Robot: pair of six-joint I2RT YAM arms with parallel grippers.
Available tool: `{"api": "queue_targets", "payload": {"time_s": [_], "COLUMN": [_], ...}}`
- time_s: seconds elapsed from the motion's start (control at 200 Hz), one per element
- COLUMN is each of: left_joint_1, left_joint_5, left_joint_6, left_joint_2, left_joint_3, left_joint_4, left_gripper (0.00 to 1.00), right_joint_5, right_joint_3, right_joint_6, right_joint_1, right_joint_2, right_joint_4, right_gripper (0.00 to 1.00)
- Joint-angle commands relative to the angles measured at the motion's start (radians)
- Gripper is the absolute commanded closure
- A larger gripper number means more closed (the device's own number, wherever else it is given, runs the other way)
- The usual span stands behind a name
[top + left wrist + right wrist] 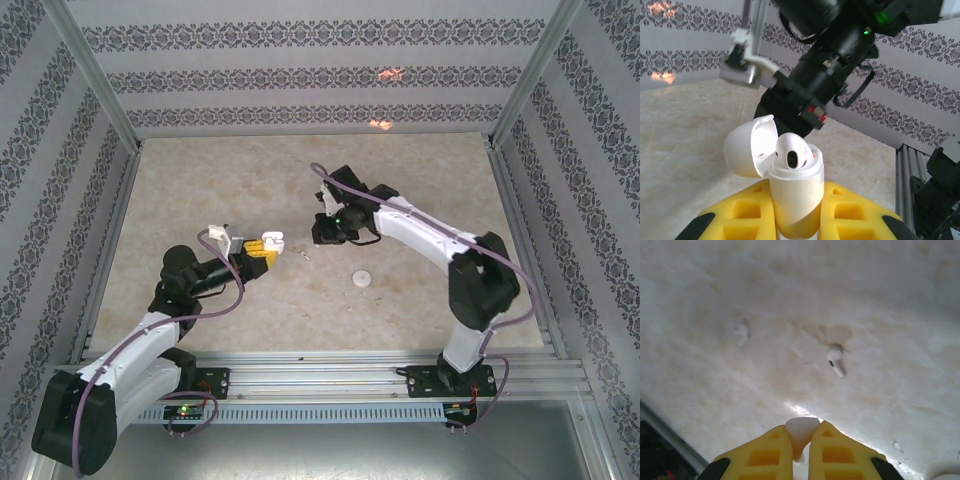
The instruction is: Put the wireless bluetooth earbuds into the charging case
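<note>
The white charging case [795,192] stands upright between the yellow fingers of my left gripper [796,187], which is shut on it. Its lid [747,147] hangs open to the left, and one earbud [792,150] sits in the top. In the top view my left gripper [268,247] holds the case [273,240] near the table's middle. My right gripper [802,427] is shut on another white earbud [802,430] well above the table. Two loose earbuds lie on the surface ahead of it, one [836,360] nearer and one [742,333] further left. My right gripper [320,232] hangs close to the right of the case.
A small white round object [362,277] lies on the beige table [230,190] right of centre, below the right arm. The right arm [825,65] looms close behind the case in the left wrist view. Patterned walls and metal posts [95,75] enclose the table.
</note>
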Motion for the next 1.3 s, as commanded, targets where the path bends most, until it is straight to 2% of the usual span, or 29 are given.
{"api": "queue_targets", "payload": {"time_s": [0.0,0.28,0.415,0.57,0.704,0.889,0.964,1.134,1.294], "left_joint_1": [-0.003,-0.005,-0.004,-0.004,-0.004,-0.004,-0.005,-0.004,-0.004], "left_joint_5": [0.025,0.027,0.024,0.001,-0.051,-0.072,-0.081,-0.102,-0.124], "left_joint_6": [-0.034,-0.038,-0.009,0.048,0.13,0.17,0.177,0.193,0.209], "left_joint_2": [0.014,0.007,-0.019,-0.067,-0.145,-0.249,-0.281,-0.313,-0.338], "left_joint_3": [0.038,0.061,0.069,0.074,0.073,0.045,0.034,0.03,0.033], "left_joint_4": [0.13,0.127,0.07,-0.042,-0.221,-0.336,-0.362,-0.404,-0.439], "left_gripper": [1.0,1.0,1.0,1.0,1.0,1.0,1.0,1.0,1.0], "right_joint_5": [-0.061,-0.128,-0.091,-0.076,-0.033,0.019,0.037,0.058,0.099], "right_joint_3": [-0.052,-0.074,-0.086,-0.077,-0.039,-0.021,0.004,0.036,0.094], "right_joint_6": [0.004,-0.074,-0.086,-0.054,-0.028,0.003,0.01,0.035,0.034], "right_joint_1": [-0.005,0.011,0.013,-0.006,-0.024,-0.047,-0.048,-0.046,-0.035], "right_joint_2": [-0.103,-0.221,-0.213,-0.116,0.051,0.242,0.28,0.268,0.253], "right_joint_4": [0.13,0.171,0.138,0.073,-0.021,-0.043,-0.063,-0.088,-0.148], "right_gripper": [0.97,0.97,0.96,0.95,0.94,0.94,0.89,0.67,0.64]}}
